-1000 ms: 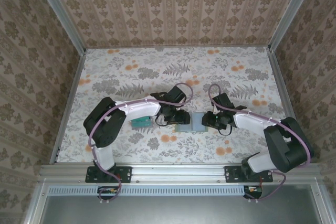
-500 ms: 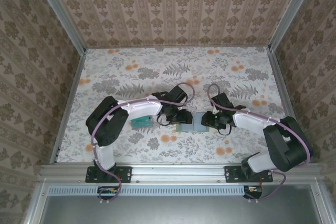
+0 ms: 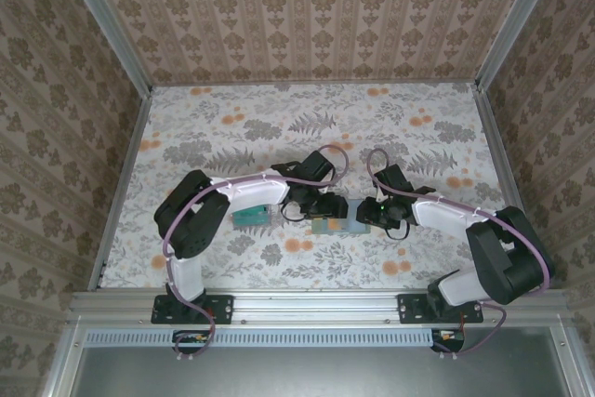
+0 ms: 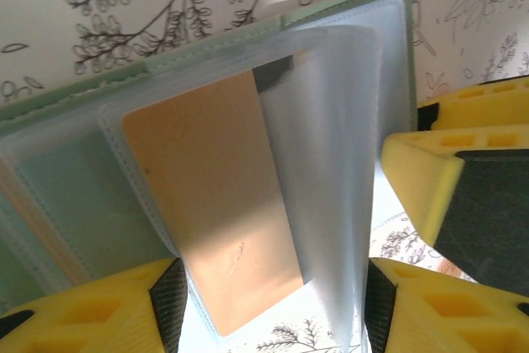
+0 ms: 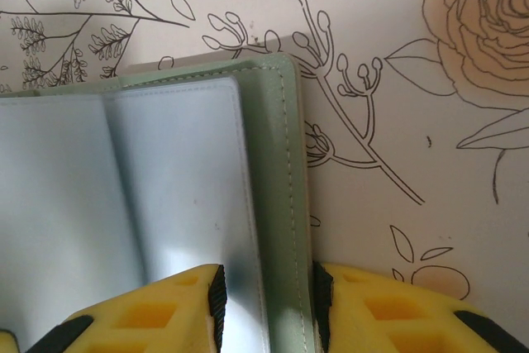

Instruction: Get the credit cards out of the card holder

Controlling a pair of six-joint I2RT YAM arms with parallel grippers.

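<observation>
The card holder (image 3: 346, 218) lies open on the flowered table between my two grippers, its green cover (image 4: 207, 51) and clear sleeves showing. A beige credit card (image 4: 215, 188) sits in a raised sleeve, with a pale teal one (image 4: 74, 204) in the sleeve beside it. My left gripper (image 4: 269, 313) is open, its fingers straddling the beige card and a loose clear sleeve (image 4: 331, 163). My right gripper (image 5: 266, 307) is part open around the holder's right green edge (image 5: 277, 163) and one sleeve. Its yellow fingers (image 4: 463, 196) show in the left wrist view. From above, the left gripper (image 3: 323, 211) and right gripper (image 3: 370, 213) face each other.
A small stack of teal and beige cards (image 3: 249, 217) lies on the table left of the holder, under the left forearm. Patterned walls (image 3: 307, 16) enclose the table on three sides. Open tabletop (image 3: 307, 123) stretches behind the arms.
My left gripper has slid right, further over the holder, and its jaws stand slightly wider. The right gripper and the holder have stayed put.
</observation>
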